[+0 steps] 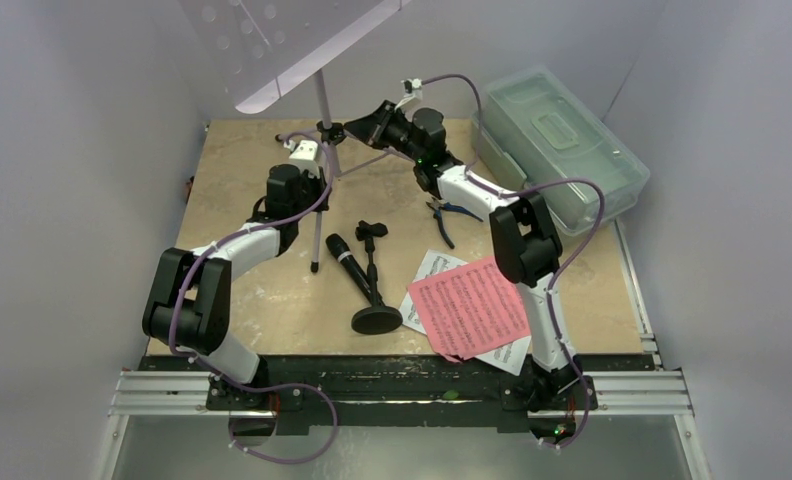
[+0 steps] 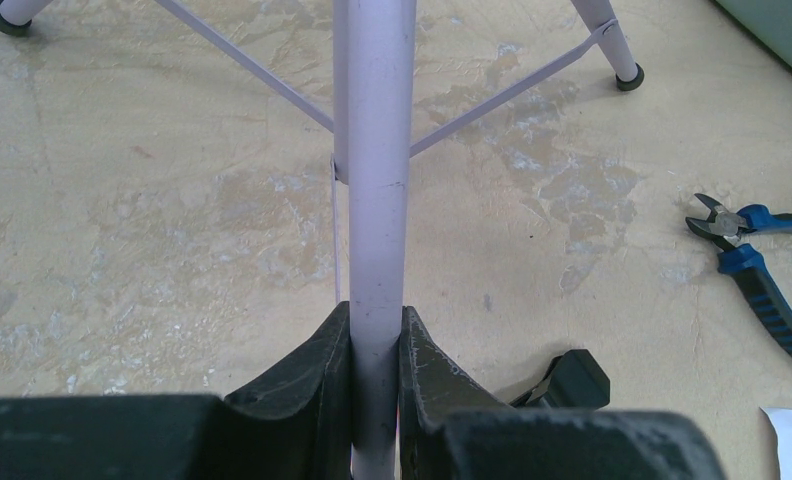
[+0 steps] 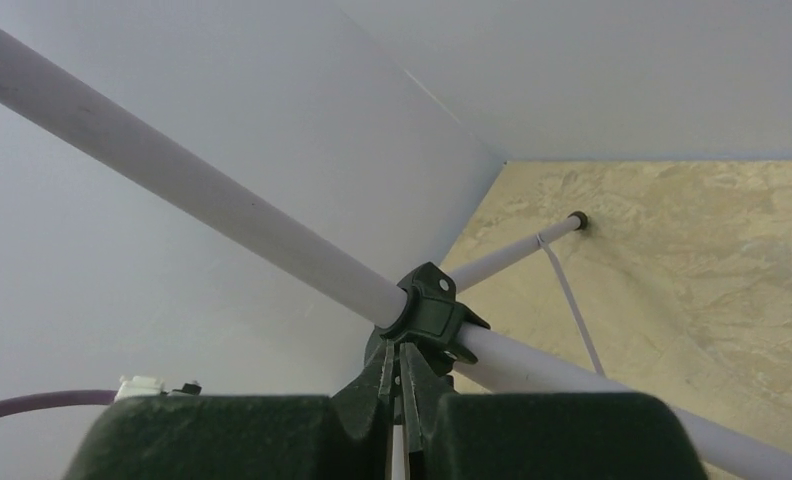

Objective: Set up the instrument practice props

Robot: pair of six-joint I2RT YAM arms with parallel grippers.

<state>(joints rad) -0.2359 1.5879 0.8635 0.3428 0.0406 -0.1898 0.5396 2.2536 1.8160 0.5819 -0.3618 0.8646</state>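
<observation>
Left pincer (image 2: 375, 330) is pinching a lavender tube of the stand (image 2: 374, 150), with the fingers (image 2: 307, 385) pressing on it from both sides. Beyond this pincer two stand legs are resting on the tabletop (image 2: 122, 250) on black feet, and thin struts are running from them back to the centre post behind the held tube. Tray (image 1: 292, 40) is hanging high above this pincer, tilted, holes showing. Mic (image 1: 344, 258) is lying on the tabletop behind and right of the left pincer, toward the arm bases. Mic stand (image 1: 375, 300) is sitting just right of the mic, its round base close against the mic's near end. Can't tell whether it is standing upright.

Right pincer (image 3: 400, 358), on the stand's right side, is pressing together on the black collar (image 3: 430, 308) where the stand's tubes are meeting. Its fingers are nearly touching, with only the collar's lower tab between them. Sheets (image 1: 469, 305) are lying well behind the right pincer, near its arm's base, the pink one covering most of the white. Pliers (image 1: 450, 215) are lying between the right pincer and the sheets, just beside the right forearm. Box (image 1: 557, 140) is sitting right of the right pincer, lid on, at the tabletop's far right edge.
</observation>
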